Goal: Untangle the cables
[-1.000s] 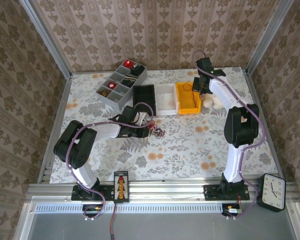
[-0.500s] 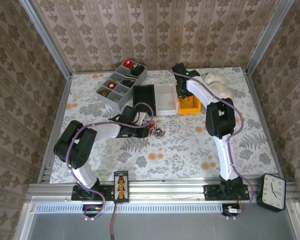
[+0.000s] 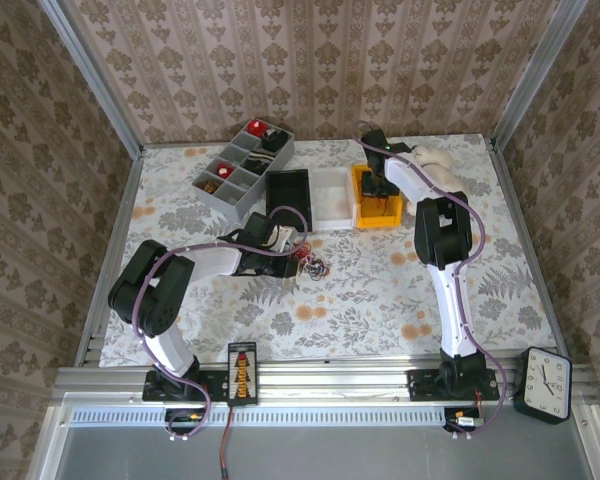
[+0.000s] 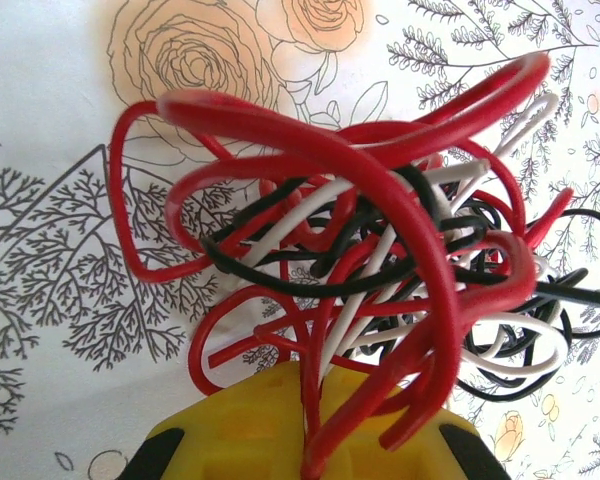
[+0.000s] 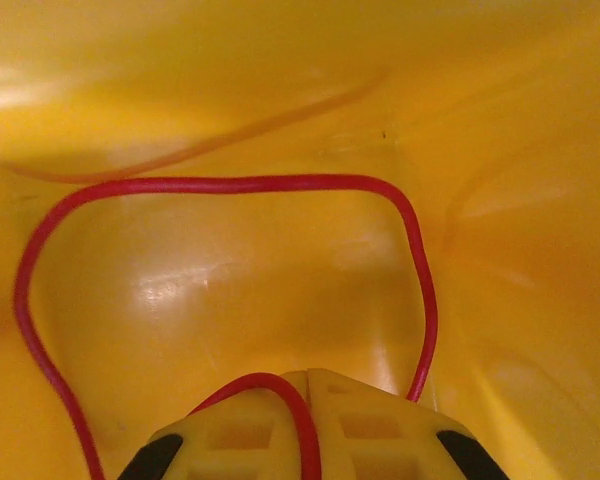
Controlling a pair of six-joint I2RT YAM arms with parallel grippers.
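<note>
On the floral tablecloth (image 3: 380, 300), with bare cloth to its right, a cable tangle (image 4: 380, 250) of red, black and white is pinched by the left gripper (image 4: 305, 385). Farther back, inside the close-walled yellow bin (image 3: 376, 214), a red cable (image 5: 230, 185) is pinched by the right gripper (image 5: 305, 385).

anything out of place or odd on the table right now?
The grey divided tray sits skewed at back left, unlike the row of bins beside it. A whitish fluffy lump lies loose at back right. The cable tangle pinched in the left gripper is one dense knot of red, black and white.
</note>
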